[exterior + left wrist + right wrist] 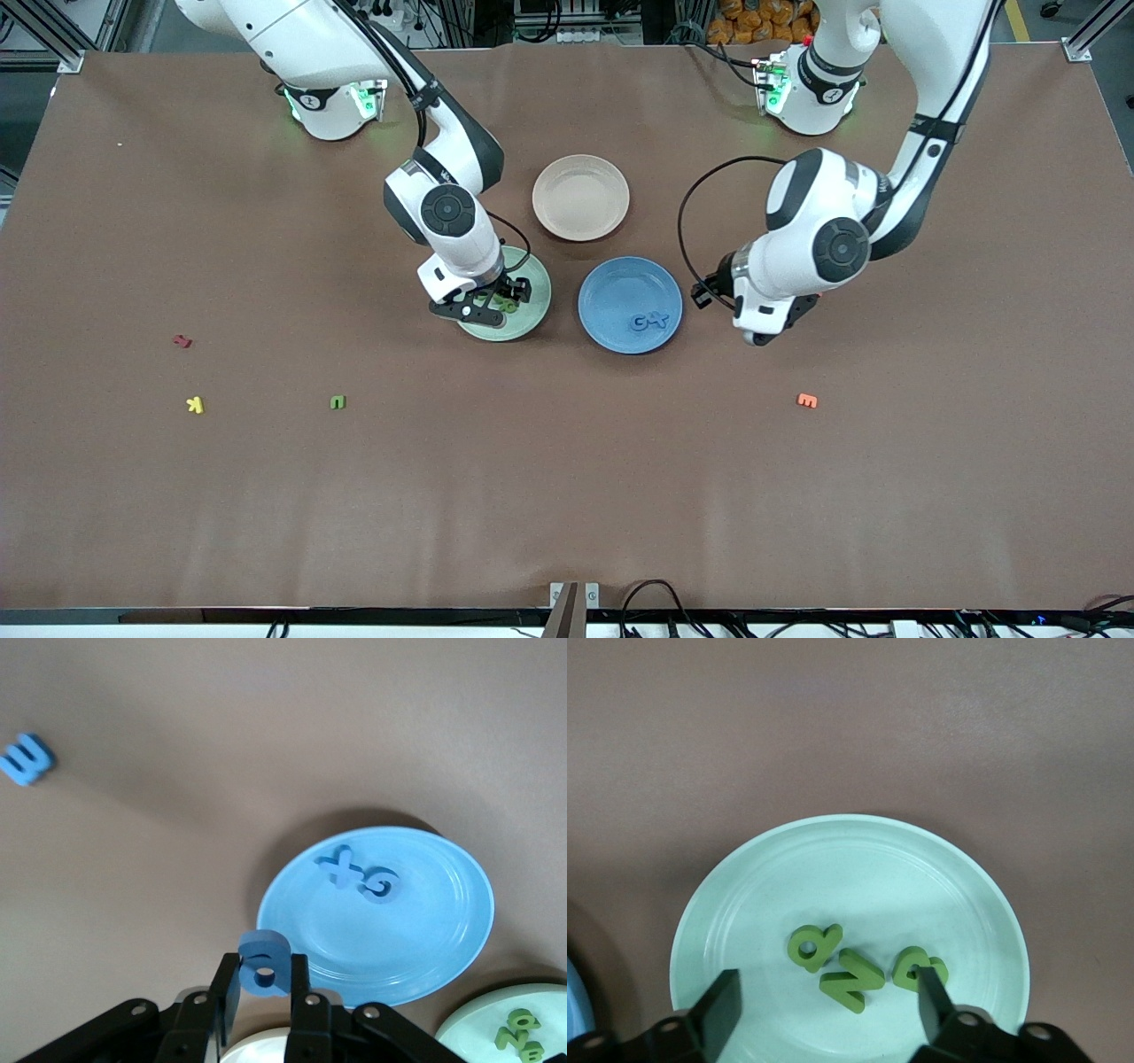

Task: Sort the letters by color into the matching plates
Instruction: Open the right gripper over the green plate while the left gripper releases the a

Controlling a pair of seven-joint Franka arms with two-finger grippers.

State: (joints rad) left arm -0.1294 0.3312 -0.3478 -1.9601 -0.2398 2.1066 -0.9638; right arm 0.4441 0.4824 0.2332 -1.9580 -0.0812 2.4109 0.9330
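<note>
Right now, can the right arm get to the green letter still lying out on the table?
Probably yes. The right end effector is open and empty over the green plate, and the loose green letter lies on bare table nearer the camera, toward that arm's end, with nothing between.

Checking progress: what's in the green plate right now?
Three green letters lie in the green plate, under the open right gripper. The gripper's fingers cover the plate's near edge, so anything there is unseen.

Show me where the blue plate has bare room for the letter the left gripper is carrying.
The left gripper, shut on the blue letter, is beside the blue plate. X and G crowd one edge; the middle and the remaining rim are bare. The green plate holds three green letters under the right gripper's open fingers.
</note>
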